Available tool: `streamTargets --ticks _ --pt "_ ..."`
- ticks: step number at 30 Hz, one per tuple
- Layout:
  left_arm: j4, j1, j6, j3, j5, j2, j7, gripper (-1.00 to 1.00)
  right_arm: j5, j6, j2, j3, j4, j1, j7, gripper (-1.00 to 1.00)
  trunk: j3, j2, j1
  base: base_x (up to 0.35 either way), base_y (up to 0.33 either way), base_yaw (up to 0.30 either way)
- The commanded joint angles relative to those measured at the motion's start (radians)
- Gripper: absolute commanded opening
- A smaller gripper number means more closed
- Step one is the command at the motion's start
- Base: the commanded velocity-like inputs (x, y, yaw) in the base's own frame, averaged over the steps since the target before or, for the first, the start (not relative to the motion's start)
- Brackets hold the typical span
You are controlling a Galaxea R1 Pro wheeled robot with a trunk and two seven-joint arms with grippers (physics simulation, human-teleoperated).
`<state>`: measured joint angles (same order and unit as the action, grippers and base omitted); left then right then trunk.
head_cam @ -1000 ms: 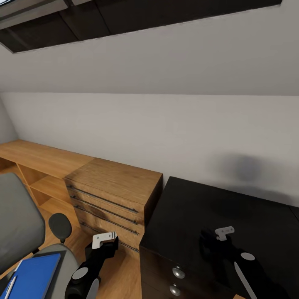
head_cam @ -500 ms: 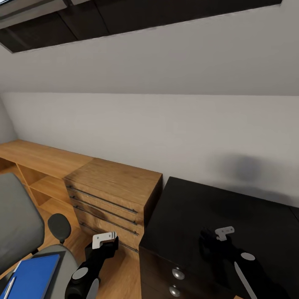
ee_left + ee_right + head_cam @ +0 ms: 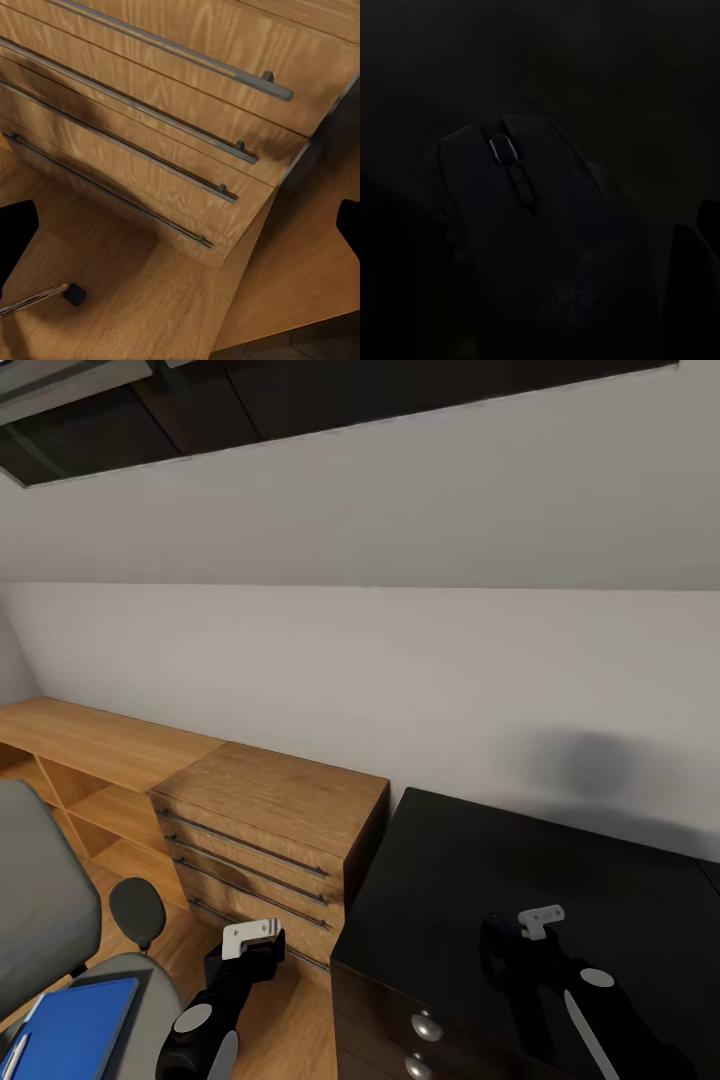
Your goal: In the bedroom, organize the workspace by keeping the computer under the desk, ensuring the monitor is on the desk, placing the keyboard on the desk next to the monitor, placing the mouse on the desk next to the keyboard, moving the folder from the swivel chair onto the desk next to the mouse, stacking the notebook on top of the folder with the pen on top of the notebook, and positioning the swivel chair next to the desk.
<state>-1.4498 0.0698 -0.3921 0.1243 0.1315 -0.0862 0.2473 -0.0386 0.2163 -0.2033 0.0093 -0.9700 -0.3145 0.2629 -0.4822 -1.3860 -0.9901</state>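
Here the mouse (image 3: 536,240), black with a small scroll wheel, shows against the glossy black table (image 3: 600,860), seen dimly in the right wrist view between the dark fingers (image 3: 690,292) of the right tool (image 3: 515,940); whether those fingers press on it or merely straddle it I cannot tell. In the head view the right tool hangs low over the near part of the table top, above the drawer unit with its round silver knobs (image 3: 426,1025).

The blue folder (image 3: 70,1025) rests on the seat of the grey swivel chair (image 3: 40,910), at the lower left, with the white pen (image 3: 14,1053) lying along its near edge.

The left tool (image 3: 252,950) hovers over the wood floor between the chair and the table, fingertips spread wide and empty, facing the light wooden dresser (image 3: 270,830) and its long bar handles (image 3: 172,46). A chair leg with a castor (image 3: 73,293) lies on the floor beside the dresser.
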Motion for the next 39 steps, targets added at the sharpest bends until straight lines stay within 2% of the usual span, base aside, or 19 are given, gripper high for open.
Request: streamTargets --ticks 1,2,28,39 --pt "-0.001 0.001 -0.004 0.002 0.011 0.0 0.009 1.0 0.013 0.008 -0.001 0.001 0.002 0.0 -0.001 1.0 -0.001 -0.001 0.0 0.0 0.0 0.0" --pt "-0.001 0.001 -0.004 0.002 0.011 0.0 0.009 1.0 0.013 0.008 -0.001 0.001 0.002 0.0 -0.001 -1.0 -0.001 -0.001 0.0 0.0 0.0 0.0" --pt "-0.001 0.001 -0.004 0.001 0.01 0.0 0.009 1.0 0.013 0.008 0.005 0.01 -0.001 0.0 -0.003 -1.0 -0.001 -0.001 0.0 0.0 0.0 0.0" --pt "0.0 0.001 -0.004 0.002 0.011 0.0 0.009 1.0 0.011 0.009 0.008 0.014 -0.007 0.0 -0.004 -1.0 -0.001 -0.001 0.0 -0.277 0.127 0.0"
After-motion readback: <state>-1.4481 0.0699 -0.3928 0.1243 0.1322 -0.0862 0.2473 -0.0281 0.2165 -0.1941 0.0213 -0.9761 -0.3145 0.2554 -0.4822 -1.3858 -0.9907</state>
